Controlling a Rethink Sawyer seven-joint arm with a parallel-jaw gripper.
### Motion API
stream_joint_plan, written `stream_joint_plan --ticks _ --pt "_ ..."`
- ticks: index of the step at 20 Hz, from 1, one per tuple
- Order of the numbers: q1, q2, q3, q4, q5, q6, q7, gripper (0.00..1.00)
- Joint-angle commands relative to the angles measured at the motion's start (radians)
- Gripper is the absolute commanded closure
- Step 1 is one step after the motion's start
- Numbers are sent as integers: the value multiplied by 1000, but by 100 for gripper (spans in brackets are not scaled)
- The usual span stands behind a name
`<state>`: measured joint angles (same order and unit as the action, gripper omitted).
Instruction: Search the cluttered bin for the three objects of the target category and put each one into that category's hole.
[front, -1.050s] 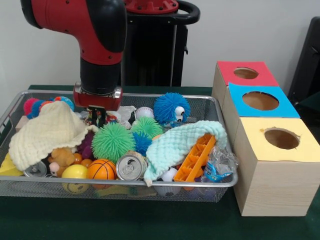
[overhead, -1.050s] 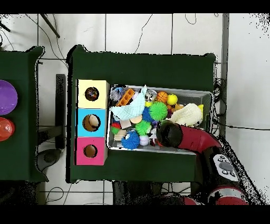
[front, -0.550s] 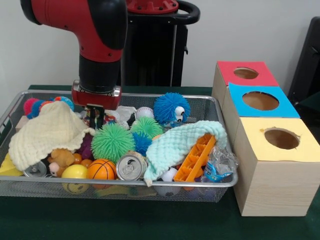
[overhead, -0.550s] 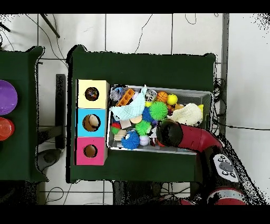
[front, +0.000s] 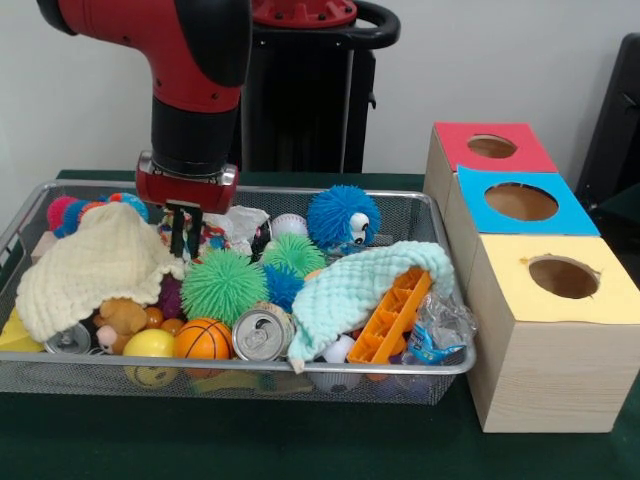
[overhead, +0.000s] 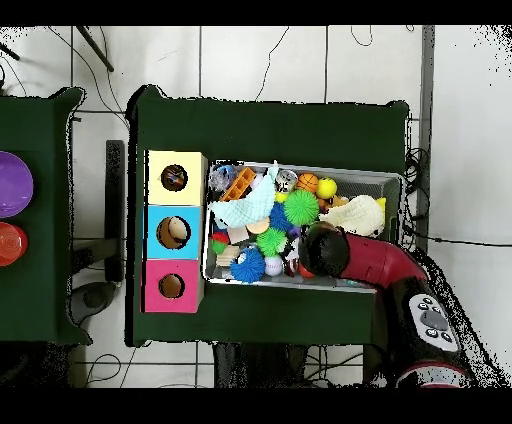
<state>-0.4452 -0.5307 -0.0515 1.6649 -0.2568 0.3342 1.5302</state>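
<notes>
A wire mesh bin (front: 300, 368) holds a heap of toys: a green spiky ball (front: 222, 285), a blue fuzzy ball with eyes (front: 342, 216), a small basketball (front: 202, 340), a yellow ball (front: 150, 344), a drink can (front: 262, 333) and an orange block (front: 392, 318). My gripper (front: 181, 229) hangs over the bin's back left part, beside the cream cloth (front: 90, 265). Its fingers stand close together and I see a colourful patterned cloth between them. In the overhead view the arm (overhead: 325, 250) hides the gripper.
Three wooden boxes with round holes stand beside the bin: red-topped (front: 490, 147), blue-topped (front: 520, 200), yellow-topped (front: 562, 276). A mint cloth (front: 350, 290) drapes over the toys and a crumpled plastic bottle (front: 438, 325) lies at the bin's corner. The overhead view shows a purple dish (overhead: 12, 183) on another table.
The gripper has risen a little out of the toys and shifted left toward the cream cloth. Its fingers are as close together as a second ago.
</notes>
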Motion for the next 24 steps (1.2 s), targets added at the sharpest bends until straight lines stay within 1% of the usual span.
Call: stream_joint_plan --ticks 1,5,10,16,24 --pt "24 -61 79 -105 31 83 79 100" --pt "-6 -71 135 -105 31 90 35 100" --pt "-20 -86 164 -94 14 66 17 100" --pt "-3 -84 164 -131 8 107 15 100" --pt "-9 -84 166 -127 -1 102 17 100"
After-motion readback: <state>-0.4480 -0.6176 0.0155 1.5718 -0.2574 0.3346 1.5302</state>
